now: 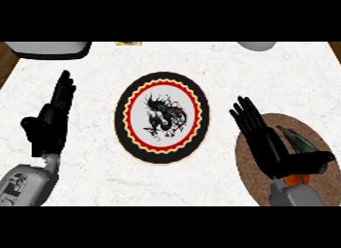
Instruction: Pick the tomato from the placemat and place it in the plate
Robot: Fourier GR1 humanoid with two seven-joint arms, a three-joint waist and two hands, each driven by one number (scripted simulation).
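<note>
A round plate (pixel 162 118) with a black rim, a red ring and a black dragon on white lies at the counter's middle. To its right lies a brown oval placemat (pixel 323 175). My right hand (pixel 268 144) is over the placemat's left part, fingers straight and pointing away, thumb out to the right. Only an orange-red sliver of the tomato (pixel 298 179) shows under the hand's heel, near the wrist. My left hand (pixel 50 117) rests open at the left, fingers up, apart from the plate.
A grey-white object (pixel 48 48) sits at the counter's far left corner and another pale one (pixel 257 45) at the far right. A small yellow item (pixel 129 43) lies at the far edge. Wood floor shows past both side edges.
</note>
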